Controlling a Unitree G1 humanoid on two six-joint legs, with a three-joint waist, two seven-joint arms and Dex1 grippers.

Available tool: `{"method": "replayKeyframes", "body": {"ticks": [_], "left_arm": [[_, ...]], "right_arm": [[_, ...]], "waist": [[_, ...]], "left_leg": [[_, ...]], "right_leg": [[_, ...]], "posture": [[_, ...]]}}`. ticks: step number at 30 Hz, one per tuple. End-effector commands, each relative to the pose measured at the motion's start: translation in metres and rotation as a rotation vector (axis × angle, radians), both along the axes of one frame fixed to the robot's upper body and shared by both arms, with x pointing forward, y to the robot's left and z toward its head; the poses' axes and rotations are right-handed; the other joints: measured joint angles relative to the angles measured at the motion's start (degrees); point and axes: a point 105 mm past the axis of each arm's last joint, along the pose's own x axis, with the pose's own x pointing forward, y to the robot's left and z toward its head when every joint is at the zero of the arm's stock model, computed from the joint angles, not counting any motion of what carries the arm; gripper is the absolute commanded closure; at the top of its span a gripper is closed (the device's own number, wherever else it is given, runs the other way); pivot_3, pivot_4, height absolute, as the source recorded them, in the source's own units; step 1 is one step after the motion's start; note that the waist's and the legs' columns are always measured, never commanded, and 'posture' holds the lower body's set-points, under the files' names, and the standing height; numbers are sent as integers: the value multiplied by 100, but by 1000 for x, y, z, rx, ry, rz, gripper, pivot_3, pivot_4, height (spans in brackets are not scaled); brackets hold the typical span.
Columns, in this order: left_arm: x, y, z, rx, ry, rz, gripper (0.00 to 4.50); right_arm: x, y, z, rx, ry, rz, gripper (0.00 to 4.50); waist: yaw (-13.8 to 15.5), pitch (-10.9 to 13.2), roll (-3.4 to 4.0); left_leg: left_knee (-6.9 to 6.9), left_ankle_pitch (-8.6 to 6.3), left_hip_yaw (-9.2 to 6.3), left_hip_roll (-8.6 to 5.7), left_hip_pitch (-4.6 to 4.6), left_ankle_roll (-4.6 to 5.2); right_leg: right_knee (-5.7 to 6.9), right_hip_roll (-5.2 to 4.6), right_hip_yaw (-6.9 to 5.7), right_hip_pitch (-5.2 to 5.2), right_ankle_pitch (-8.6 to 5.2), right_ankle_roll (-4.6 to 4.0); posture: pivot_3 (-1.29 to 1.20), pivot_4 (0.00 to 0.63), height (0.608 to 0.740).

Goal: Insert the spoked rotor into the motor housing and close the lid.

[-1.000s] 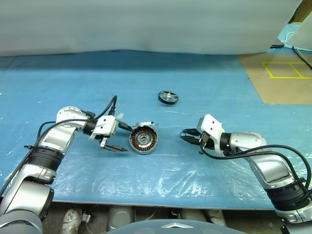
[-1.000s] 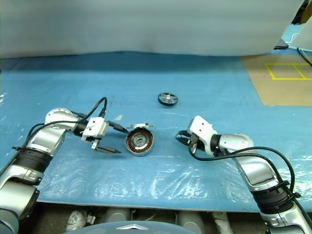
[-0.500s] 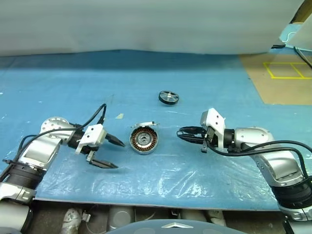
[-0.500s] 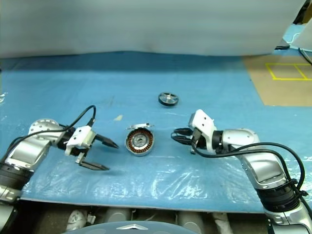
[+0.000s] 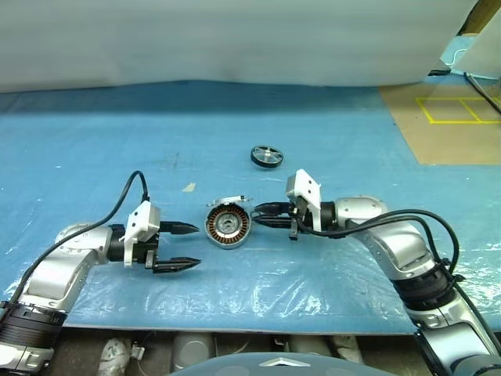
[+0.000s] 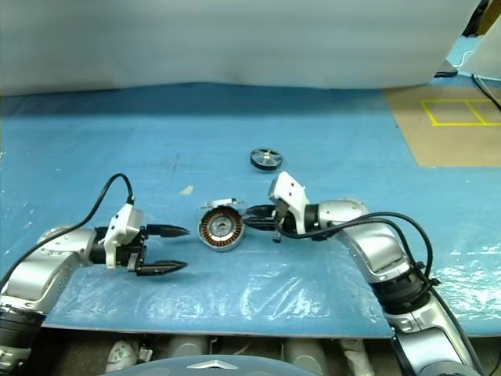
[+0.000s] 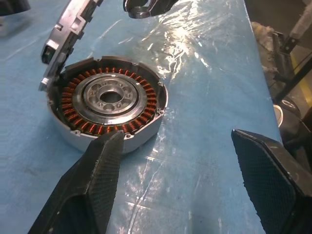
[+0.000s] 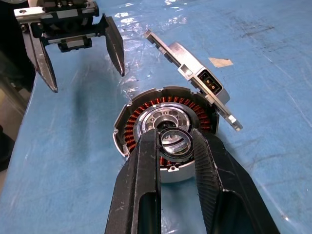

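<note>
Right gripper point(image 8: 174, 146) just swung in over the motor housing point(image 5: 228, 225), jaws pinching a small thin ring point(image 8: 174, 141). Left gripper point(image 5: 179, 246) backed off, jaws wide open and empty. The spoked rotor point(image 5: 267, 155) sits untouched farther back on the counter, the housing lid point(image 8: 192, 75) propped open.

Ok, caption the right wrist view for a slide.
Right gripper holds a small ring over the open housing, lid raised.

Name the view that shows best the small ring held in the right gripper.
The right wrist view: the thin black ring sits pinched between the right gripper fingers, just above the motor housing hub. In the eye views the gripper tip reaches the housing, but the ring is too small to make out. The left wrist view shows only part of it.
</note>
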Motion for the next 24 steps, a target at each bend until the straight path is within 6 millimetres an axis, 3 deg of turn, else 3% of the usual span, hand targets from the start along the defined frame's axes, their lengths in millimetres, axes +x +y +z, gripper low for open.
{"method": "replayKeyframes", "body": {"ticks": [1, 15, 24], "left_arm": [[-1, -1, 8, -13, -78, 25, 787], [-6, -9, 3, -33, -107, 43, 787], [-3, -9, 2, -8, -112, 34, 787]], "right_arm": [[4, 11, 4, 9, -29, 52, 3937], [11, 45, -16, 4, 48, 155, 3937], [17, 56, -24, -1, 18, 146, 3937]], "waist": [[-9, 0, 0], [-15, -1, -2], [-16, -1, -2]], "left_leg": [[0, 0, 0, 0, 0, 0], [0, 0, 3, 2, 0, 0], [1, 0, 4, 3, 0, 0]], "right_leg": [[0, 0, 0, 0, 0, 0], [1, 2, -2, 0, 1, -1], [3, 2, -2, 0, 1, -2]], "posture": [[0, 150, 740], [0, 150, 740], [0, 150, 740]]}}
